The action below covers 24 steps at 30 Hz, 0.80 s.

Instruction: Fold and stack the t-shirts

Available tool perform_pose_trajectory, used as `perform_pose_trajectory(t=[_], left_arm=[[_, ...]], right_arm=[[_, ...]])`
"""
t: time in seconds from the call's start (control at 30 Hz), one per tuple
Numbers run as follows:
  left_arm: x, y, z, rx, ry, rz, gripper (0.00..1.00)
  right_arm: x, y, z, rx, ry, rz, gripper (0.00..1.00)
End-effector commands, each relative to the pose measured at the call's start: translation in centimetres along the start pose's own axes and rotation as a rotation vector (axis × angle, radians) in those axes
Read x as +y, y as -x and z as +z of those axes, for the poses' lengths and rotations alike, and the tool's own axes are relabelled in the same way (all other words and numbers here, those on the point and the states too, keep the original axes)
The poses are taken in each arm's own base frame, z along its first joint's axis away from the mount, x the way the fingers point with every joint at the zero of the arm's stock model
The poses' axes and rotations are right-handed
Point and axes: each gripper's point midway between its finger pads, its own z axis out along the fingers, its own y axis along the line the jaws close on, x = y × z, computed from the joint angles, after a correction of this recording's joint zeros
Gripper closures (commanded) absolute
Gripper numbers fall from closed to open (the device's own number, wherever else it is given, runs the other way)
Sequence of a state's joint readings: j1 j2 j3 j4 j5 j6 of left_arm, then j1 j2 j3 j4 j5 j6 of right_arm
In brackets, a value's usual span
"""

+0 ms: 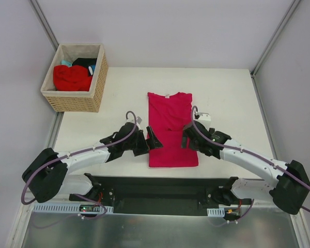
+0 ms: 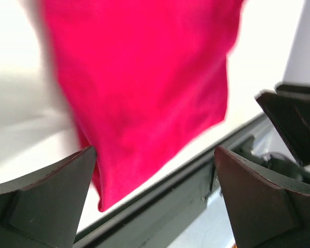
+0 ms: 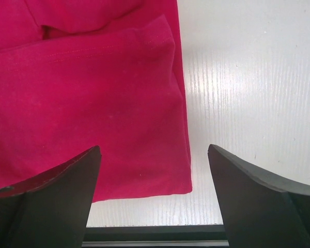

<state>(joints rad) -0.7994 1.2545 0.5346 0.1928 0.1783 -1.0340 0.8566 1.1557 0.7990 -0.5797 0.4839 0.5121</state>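
Looking down from the top camera, we see a large crimson-pink cloth t-shirt point(image 1: 170, 129) lying flat in the middle of the white worktop point(image 1: 227, 98). It is folded into a tall narrow rectangle, with its neckline toward the far edge and its hem folded up to the shirt's middle. A square woven wicker basket point(image 1: 75, 99) sits at the far left corner. It holds a crumpled bright red tee point(image 1: 71, 77), with a black garment point(image 1: 86, 62) and a scrap of teal garment point(image 1: 66, 63) behind it. The left gripper point(image 1: 154, 139) hangs at the shirt's left side and the right gripper point(image 1: 188, 136) at its right side. Both are over the half nearer the near edge.

In the left wrist view, which is blurred, we see the left gripper's two dark fingers point(image 2: 41, 201) spread wide with nothing between them. The pink cloth fills the upper middle, and its lower corner ends just short of a dark rail point(image 2: 160, 206) along the near edge. The right gripper shows at the right border.

In the right wrist view, we find the right gripper's fingers point(image 3: 263, 201) equally wide apart and gripping nothing. Between them lies the shirt's near right corner, flat on the worktop, with a folded layer across its upper part.
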Motion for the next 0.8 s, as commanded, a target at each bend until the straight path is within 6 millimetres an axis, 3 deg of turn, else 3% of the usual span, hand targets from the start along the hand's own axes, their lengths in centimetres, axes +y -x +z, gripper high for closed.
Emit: perform_pose_trajectory(t=[0.0,0.23,0.37,0.6,0.77], left_arm=[[2.2,2.9,-0.8,-0.051,0.066,-0.001,0.01],[5.3,5.3,-1.0,-0.099,0.14,-0.018,0.02],[5.3,6.2,0.2,-0.112,0.137,-0.012,0.03],[5.9,7.4,3.1,-0.113,0.092,-0.066,0.22],[5.7,8.7,3.8,-0.142,0.075,-0.068,0.34]], right_arm=[[0.3,1.4,0.1,-0.026,-0.014,-0.03,0.12],[0.3,1.5,0.4,-0.032,-0.008,-0.027,0.12],[0.1,1.5,0.8,-0.033,-0.016,-0.025,0.12],[-0.2,2.8,2.9,-0.052,-0.039,0.0,0.18],[-0.7,3.4,5.1,-0.026,-0.043,0.041,0.2]])
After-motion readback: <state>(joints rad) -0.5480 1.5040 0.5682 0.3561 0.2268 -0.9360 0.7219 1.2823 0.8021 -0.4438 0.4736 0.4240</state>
